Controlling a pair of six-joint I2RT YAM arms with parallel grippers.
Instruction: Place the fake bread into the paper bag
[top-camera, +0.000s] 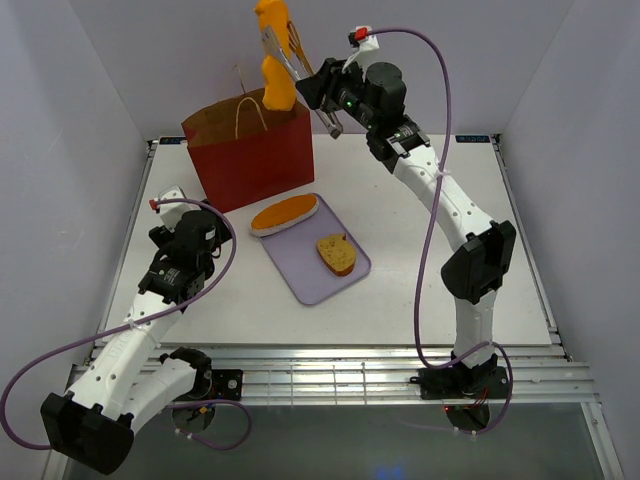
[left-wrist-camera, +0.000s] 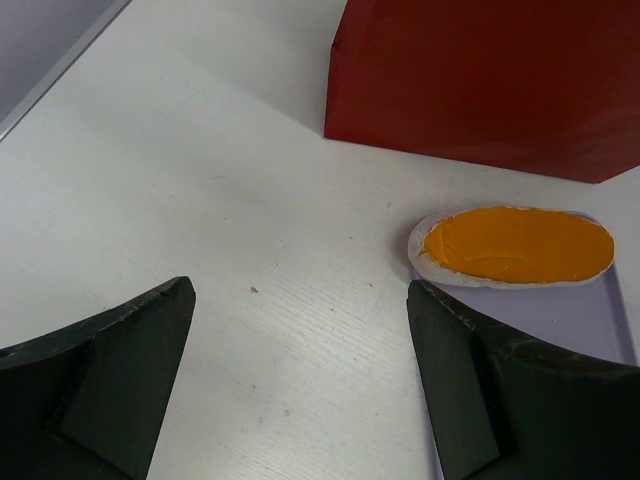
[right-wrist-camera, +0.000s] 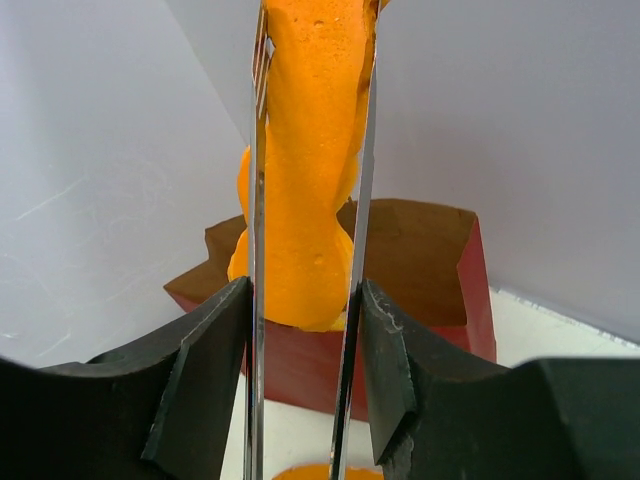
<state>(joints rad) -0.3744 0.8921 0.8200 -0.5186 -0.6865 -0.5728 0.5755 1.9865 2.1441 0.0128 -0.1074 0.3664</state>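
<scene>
My left arm (top-camera: 130, 350) low at near left, elbow folded by base, forearm reaching far and right. My left gripper (left-wrist-camera: 300, 292) tilted down toward table, jaws spread wide, empty. My right arm (top-camera: 450, 215) rising from near right base, leaning far and left, wrist held high at far centre. My right gripper (right-wrist-camera: 303, 290) pointing left and up, fingers (right-wrist-camera: 200, 380) pressed on both blades of tongs (right-wrist-camera: 258, 150), one each side, clamping them.
</scene>
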